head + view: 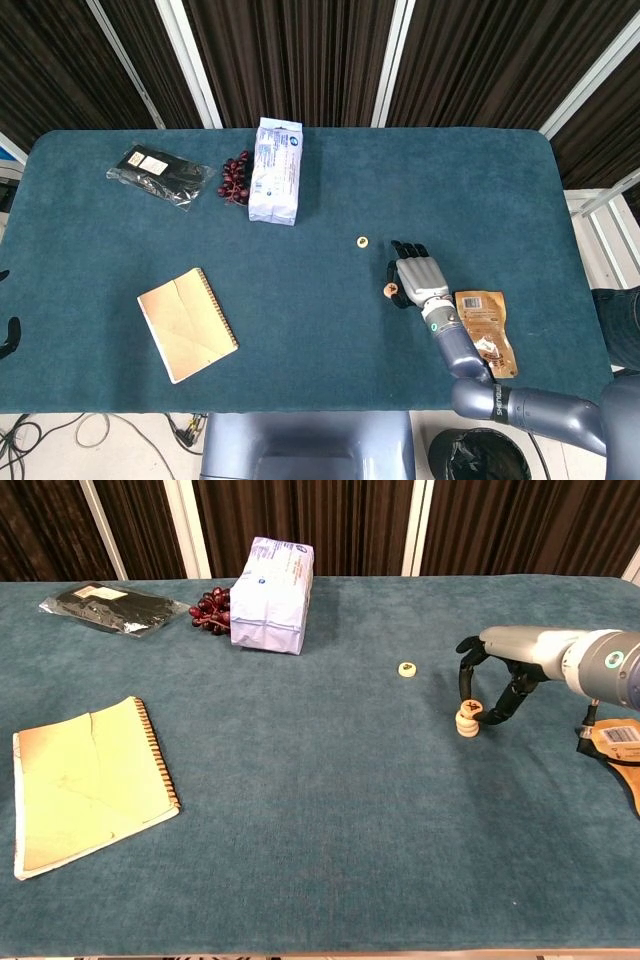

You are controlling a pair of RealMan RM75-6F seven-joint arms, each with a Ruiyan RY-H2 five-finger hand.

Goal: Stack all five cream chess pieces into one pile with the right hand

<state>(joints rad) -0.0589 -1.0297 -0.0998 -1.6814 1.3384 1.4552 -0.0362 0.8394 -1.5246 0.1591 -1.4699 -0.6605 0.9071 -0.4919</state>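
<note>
A short pile of cream chess pieces (467, 723) stands on the teal table right of centre, also seen as the pile (390, 291) in the head view. Its top piece (471, 708) sits tilted. My right hand (497, 688) reaches over it from the right, and its fingertips (492, 711) pinch this top piece. In the head view the right hand (419, 277) lies palm down just right of the pile. One loose cream piece (406, 669) lies flat to the far left of the pile, the same loose piece (363, 241) showing in the head view. A dark bit of my left hand (8, 336) shows at the left edge.
A brown snack pouch (487, 330) lies right of my right forearm. A white paper pack (275, 170), dark grapes (235, 180) and a black bag (158, 174) sit at the back left. A spiral notebook (186, 323) lies front left.
</note>
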